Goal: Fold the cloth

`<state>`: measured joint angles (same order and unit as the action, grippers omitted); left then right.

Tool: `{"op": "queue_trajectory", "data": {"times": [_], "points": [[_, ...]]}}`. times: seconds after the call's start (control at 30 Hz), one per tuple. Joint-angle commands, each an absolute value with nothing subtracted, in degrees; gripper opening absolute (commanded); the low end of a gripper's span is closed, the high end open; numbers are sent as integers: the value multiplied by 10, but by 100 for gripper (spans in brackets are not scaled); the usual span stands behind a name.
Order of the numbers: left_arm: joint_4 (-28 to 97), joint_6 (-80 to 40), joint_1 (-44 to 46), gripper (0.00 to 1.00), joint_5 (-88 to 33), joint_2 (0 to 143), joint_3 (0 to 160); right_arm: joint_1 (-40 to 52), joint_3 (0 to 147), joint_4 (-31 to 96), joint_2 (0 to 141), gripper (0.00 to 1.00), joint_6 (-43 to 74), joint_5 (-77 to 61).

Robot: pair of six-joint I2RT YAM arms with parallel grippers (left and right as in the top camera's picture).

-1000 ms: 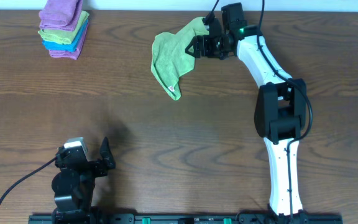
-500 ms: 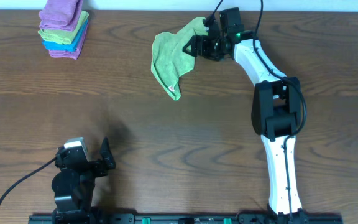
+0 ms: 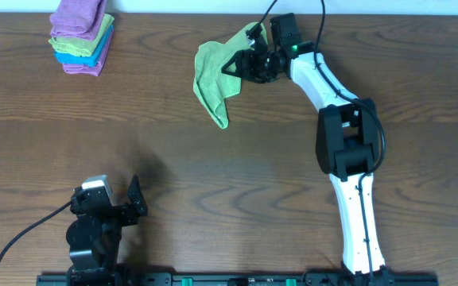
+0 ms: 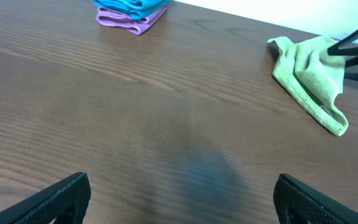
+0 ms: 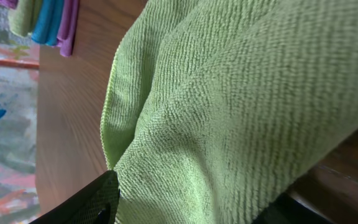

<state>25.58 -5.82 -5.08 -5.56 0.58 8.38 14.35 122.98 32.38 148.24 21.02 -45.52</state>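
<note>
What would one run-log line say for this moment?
cloth: crumpled, not folded | right gripper: at cloth, grip unclear | left gripper: open, empty

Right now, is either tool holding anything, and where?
Left tool holds nothing. The cloth's bunched right side lies between the right tool's fingers; grip unconfirmed.

One loose green cloth (image 3: 211,75) is counted on the one bench (image 3: 213,175). One pile of folded cloths (image 3: 82,36) is seen, in four layers: two purple, one green, one blue. Two arms are counted, the left arm (image 3: 92,234) and the right arm (image 3: 348,159), with two hands, the left hand (image 4: 182,179) and the right hand (image 3: 241,63).
</note>
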Motion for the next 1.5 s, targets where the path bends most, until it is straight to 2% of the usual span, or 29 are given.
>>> {"op": "queue_trajectory", "data": {"times": [0.0, 0.33, 0.4, 0.5, 0.67, 0.97, 1.2, 1.47], "points": [[260, -60, -48, 95, -49, 3, 74, 135, 1249, 326, 1446, 64, 212, -477], [260, -60, -48, 95, -49, 3, 74, 139, 1249, 337, 1328, 63, 181, -498], [260, -60, -48, 95, -49, 3, 74, 139, 1249, 396, 1297, 64, 110, -422], [260, -60, -48, 95, -49, 3, 74, 138, 1249, 487, 1291, 68, 91, -258], [260, -60, -48, 95, -49, 3, 74, 138, 1248, 555, 1336, 68, 57, -240], [260, -60, -48, 95, -49, 3, 74, 110, 1248, 461, 1432, 72, 123, -351], [260, -60, -48, 95, -49, 3, 74, 105, 1248, 350, 1445, 79, 172, -346], [260, -60, -48, 95, -49, 3, 74, 105, 1248, 293, 1483, 79, 249, -363]]}}
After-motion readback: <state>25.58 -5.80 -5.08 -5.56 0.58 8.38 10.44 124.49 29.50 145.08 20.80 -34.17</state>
